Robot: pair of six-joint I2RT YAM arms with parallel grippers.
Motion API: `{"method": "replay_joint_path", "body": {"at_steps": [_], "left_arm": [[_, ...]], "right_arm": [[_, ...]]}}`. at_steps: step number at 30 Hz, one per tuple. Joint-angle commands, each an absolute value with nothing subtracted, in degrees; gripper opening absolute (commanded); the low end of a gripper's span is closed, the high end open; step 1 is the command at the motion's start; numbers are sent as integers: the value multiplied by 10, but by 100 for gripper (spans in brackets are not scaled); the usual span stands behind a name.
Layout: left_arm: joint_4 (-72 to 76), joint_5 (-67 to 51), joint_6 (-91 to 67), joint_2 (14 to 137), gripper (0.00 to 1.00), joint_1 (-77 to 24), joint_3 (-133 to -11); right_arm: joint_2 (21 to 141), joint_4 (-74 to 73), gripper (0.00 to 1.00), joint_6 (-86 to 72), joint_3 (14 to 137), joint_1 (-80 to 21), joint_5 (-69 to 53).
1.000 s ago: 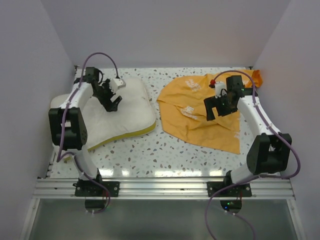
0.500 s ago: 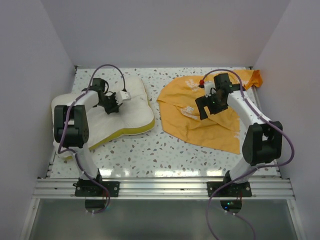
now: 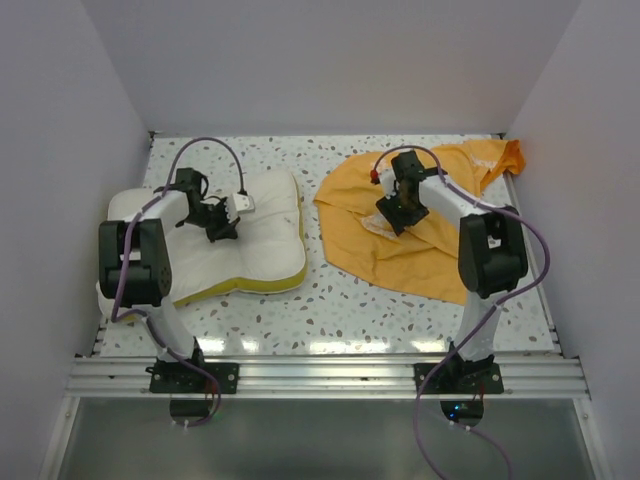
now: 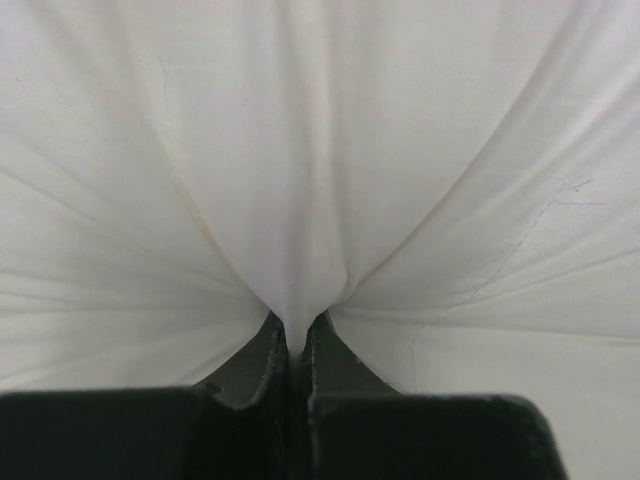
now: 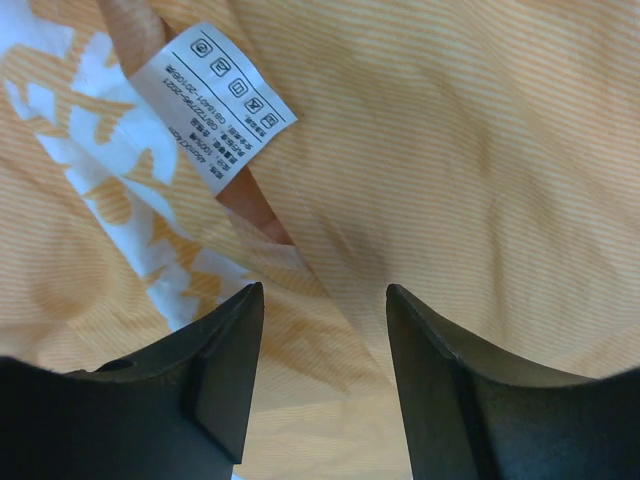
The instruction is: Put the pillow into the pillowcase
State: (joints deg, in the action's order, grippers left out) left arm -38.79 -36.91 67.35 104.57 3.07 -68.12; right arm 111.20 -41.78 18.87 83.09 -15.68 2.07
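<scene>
Zero insertion yet: L gripper [image 4: 297, 345] clamps pillow [image 3: 262, 242] at frame left, R gripper [image 5: 322, 295] gapes over pillowcase [image 3: 425, 262] at frame right, items apart.

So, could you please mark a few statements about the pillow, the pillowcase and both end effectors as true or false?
The left end effector is shut on a pinch of the pillow. True.
The pillow sits inside the pillowcase. False: it lies beside it, apart.
The right end effector has its jaws apart over the pillowcase. True.
The care label is on the pillow. False: it is on the pillowcase.
</scene>
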Motion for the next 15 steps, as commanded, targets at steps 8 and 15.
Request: {"method": "replay_joint_path", "body": {"at_steps": [8,15], "left_arm": [[-468,-378,680,1050,0,36,-655],[-471,-386,673,1048,0,37,-664]], "right_arm": [[1070,-395,53,258,782,-153,70],[1088,-386,42,268,789,-137,98]]}}
